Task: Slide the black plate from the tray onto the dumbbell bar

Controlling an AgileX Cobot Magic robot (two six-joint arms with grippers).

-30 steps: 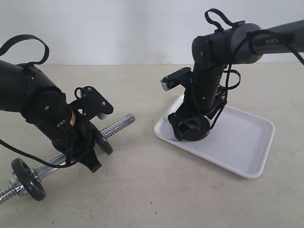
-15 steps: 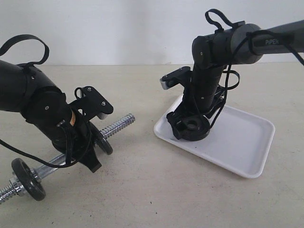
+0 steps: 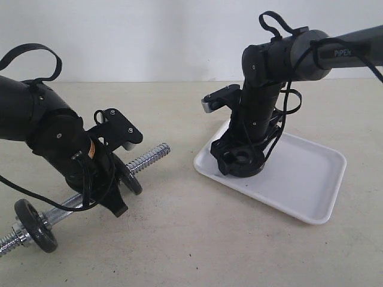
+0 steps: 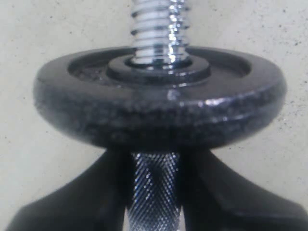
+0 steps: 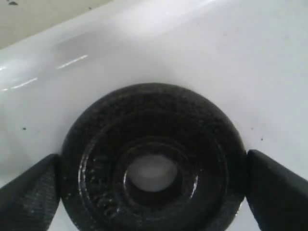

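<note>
Well, the black plate [image 5: 154, 108] lies flat in the tray [image 5: 231, 53]. The right hand [image 5: 153, 168] straddles it wide, and I cannot tell if it pinches yet. The plate looks heavy, rigid and slick, so grip opposite rims. The left hand [image 4: 154, 168] clamps the dumbbell bar [image 4: 156, 29].

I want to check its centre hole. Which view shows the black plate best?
The right wrist view: the black plate fills the frame, hole and raised ring clear. The exterior view shows it small, partly hidden, on the tray. The left wrist view misses it.
</note>
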